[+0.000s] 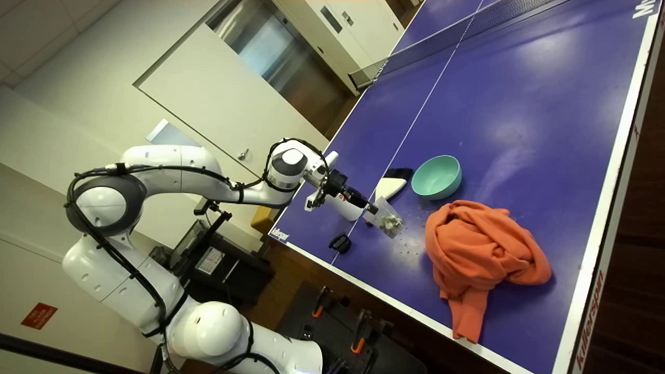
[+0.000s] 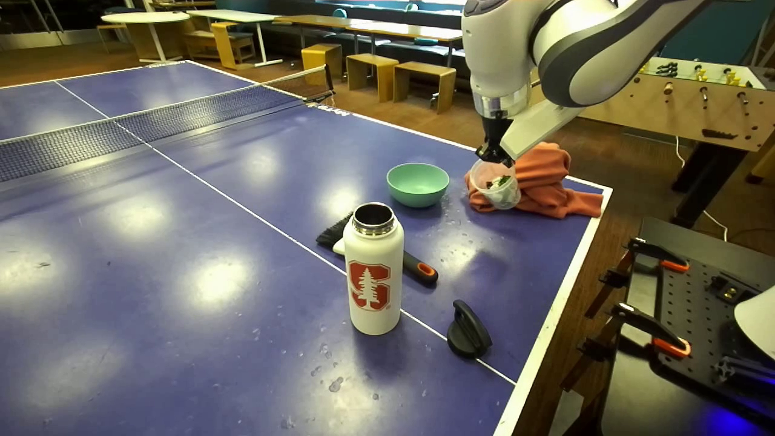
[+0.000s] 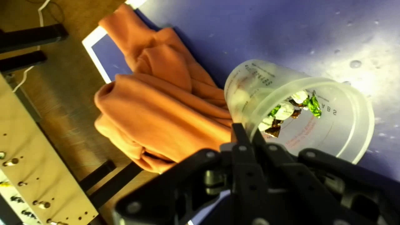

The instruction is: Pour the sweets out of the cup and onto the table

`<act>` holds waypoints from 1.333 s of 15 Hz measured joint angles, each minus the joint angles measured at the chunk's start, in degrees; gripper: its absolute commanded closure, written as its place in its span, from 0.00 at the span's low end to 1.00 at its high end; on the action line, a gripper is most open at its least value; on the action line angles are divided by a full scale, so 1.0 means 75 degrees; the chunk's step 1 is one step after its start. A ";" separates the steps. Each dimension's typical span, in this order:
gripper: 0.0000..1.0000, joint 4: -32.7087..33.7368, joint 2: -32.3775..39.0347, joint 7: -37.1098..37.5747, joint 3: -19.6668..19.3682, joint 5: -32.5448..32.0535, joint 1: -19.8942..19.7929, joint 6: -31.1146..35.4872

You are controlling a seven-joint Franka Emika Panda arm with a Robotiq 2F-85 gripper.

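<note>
Orange cloth (image 3: 162,109), at left in the wrist view, lies heaped on the table (image 3: 268,25); likely incidental to the pour. Next rightward, the gripper (image 3: 248,129): fingers (image 3: 239,135) clamped on the wall of the cup (image 3: 275,82) at its rim, presumably to leave the mouth unobstructed. Cup tilted, apparently clear of the table. Sweets (image 3: 284,111) sit inside, toward the base; more tilt needed, I judge.

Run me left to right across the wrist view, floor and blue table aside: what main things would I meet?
Foosball table, orange garment, cup with the sweets inside. The pincer overlaps the garment and cup, so it's unplaced.
</note>
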 measured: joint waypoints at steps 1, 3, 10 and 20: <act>0.99 0.0071 0.0005 0.0159 0.0450 -0.0222 -0.0257 -0.0574; 0.99 0.0217 0.0123 0.0486 0.1220 -0.0621 -0.0672 -0.1548; 0.99 0.1052 0.1466 0.1103 0.2596 -0.1553 -0.1199 -0.4167; 0.99 0.2619 0.3721 0.0906 0.2741 -0.1649 -0.1572 -0.6280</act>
